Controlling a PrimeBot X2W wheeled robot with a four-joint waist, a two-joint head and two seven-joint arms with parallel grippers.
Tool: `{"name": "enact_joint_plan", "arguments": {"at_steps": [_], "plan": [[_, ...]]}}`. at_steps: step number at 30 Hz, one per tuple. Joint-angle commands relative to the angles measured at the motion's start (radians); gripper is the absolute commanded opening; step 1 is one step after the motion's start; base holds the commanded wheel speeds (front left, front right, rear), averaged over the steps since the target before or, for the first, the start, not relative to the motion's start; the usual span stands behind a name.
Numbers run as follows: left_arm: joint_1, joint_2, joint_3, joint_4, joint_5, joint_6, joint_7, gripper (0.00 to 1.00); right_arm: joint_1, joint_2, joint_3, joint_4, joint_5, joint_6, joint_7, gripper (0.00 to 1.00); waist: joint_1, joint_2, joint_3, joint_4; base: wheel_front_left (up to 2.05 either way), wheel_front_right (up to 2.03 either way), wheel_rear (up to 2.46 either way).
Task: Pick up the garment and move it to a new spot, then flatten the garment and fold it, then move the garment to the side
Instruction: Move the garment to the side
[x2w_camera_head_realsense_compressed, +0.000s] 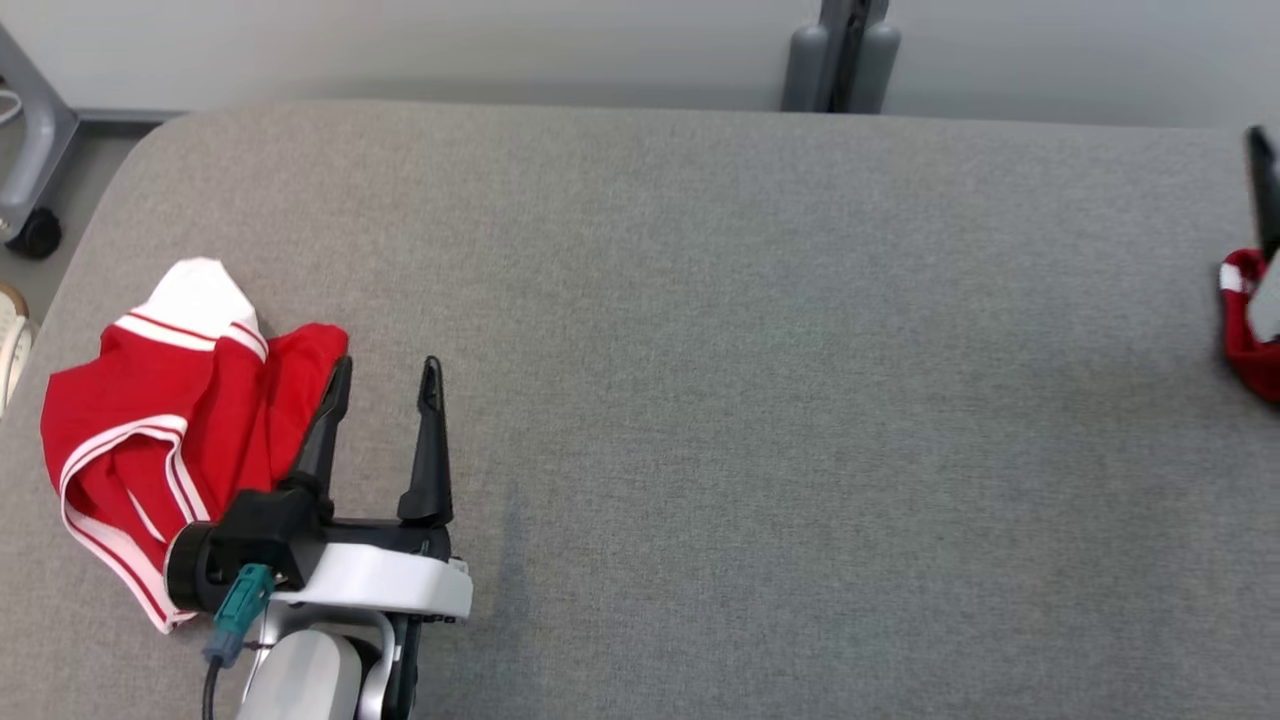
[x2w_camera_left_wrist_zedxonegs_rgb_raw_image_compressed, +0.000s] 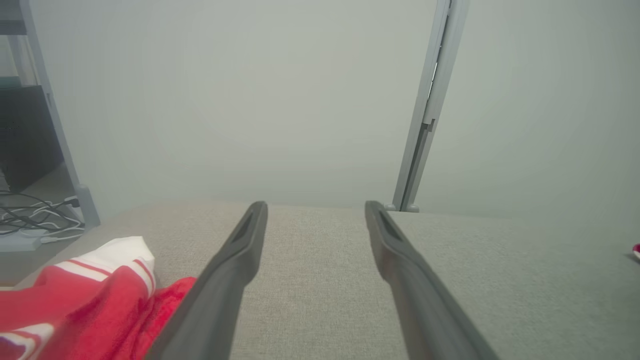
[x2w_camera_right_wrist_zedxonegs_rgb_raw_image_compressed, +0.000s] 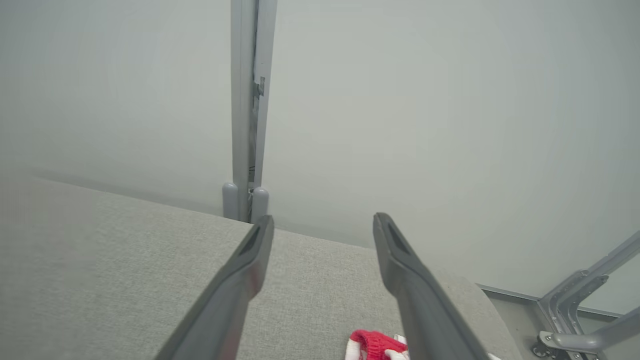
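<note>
The crumpled red garment with white trim (x2w_camera_head_realsense_compressed: 130, 420) lies at the left edge of the grey surface (x2w_camera_head_realsense_compressed: 750, 350). The left end effector (x2w_camera_head_realsense_compressed: 387, 365) stands wide and empty just beside it. The right end effector (x2w_camera_right_wrist_zedxonegs_rgb_raw_image_compressed: 324, 221), also wide and empty, is near a small red-and-white knitted piece (x2w_camera_right_wrist_zedxonegs_rgb_raw_image_compressed: 375, 345).

Red garment (x2w_camera_head_realsense_compressed: 150, 430), white double-stripe trim, white band at far end: crumpled, unfolded, folds bunched in low heap. Lies near left front corner of grey fabric surface (x2w_camera_head_realsense_compressed: 760, 350). Second red-and-white piece (x2w_camera_head_realsense_compressed: 1243, 335) bunched at far right edge of same surface, partly hidden.
</note>
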Motion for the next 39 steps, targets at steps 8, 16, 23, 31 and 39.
{"name": "enact_joint_plan", "arguments": {"at_steps": [8, 16, 23, 31, 39], "plan": [[0.056, 0.004, 0.067, -0.016, 0.016, -0.007, -0.001, 1.00, 0.265, 0.062, -0.168, -0.363, -0.002, 0.000, -0.010, 1.00, -0.0001, 0.0000, -0.091, -0.048, 0.00, 0.00, 0.00], [0.091, 0.004, 0.072, -0.016, -0.003, -0.005, -0.001, 1.00, 0.563, 0.178, -0.393, -0.601, -0.181, 0.000, -0.010, 1.00, -0.0001, 0.0000, -0.130, -0.056, 0.00, 0.00, 0.00], [0.126, 0.004, 0.079, -0.016, -0.027, -0.005, -0.001, 1.00, 0.798, 0.332, -0.550, -0.772, -0.300, 0.000, -0.010, 1.00, -0.0001, 0.0000, -0.157, -0.067, 0.00, 0.00, 0.00], [0.154, 0.004, 0.084, -0.019, -0.037, -0.016, -0.001, 1.00, 0.924, 0.442, -0.627, -0.883, -0.394, 0.000, -0.010, 1.00, -0.0001, 0.0000, -0.169, -0.086, 0.00, 0.00, 0.00], [0.163, 0.004, 0.086, -0.002, -0.048, -0.015, -0.001, 1.00, 0.951, 0.475, -0.638, -0.898, -0.423, 0.000, -0.010, 1.00, -0.0001, 0.0000, -0.165, -0.092, 0.00, 0.00, 0.00]]}}
